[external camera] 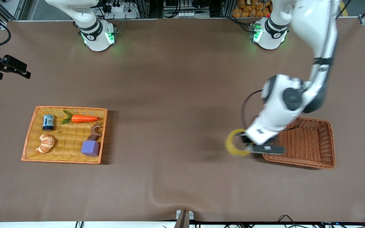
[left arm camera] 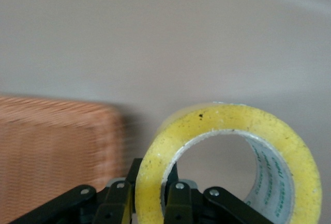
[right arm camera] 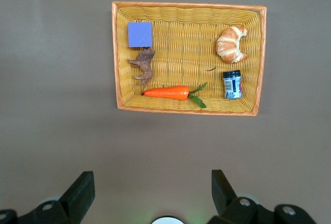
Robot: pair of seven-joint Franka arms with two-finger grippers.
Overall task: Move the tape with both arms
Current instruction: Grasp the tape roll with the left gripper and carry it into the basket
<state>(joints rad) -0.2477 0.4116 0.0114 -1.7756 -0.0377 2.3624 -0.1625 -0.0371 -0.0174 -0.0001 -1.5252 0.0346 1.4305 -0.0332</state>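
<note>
Left gripper (external camera: 245, 143) pinching tape (external camera: 233, 143) by its rim, moving over table toward brown basket (external camera: 309, 144) to drop ring in it; right gripper (right arm camera: 152, 195) spread, waiting above yellow tray (right arm camera: 189, 8)

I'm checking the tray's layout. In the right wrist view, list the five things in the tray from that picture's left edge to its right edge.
purple cube → toy horse → carrot → croissant, with the small blue jar directly below it in the picture, so those two share the last place.
</note>
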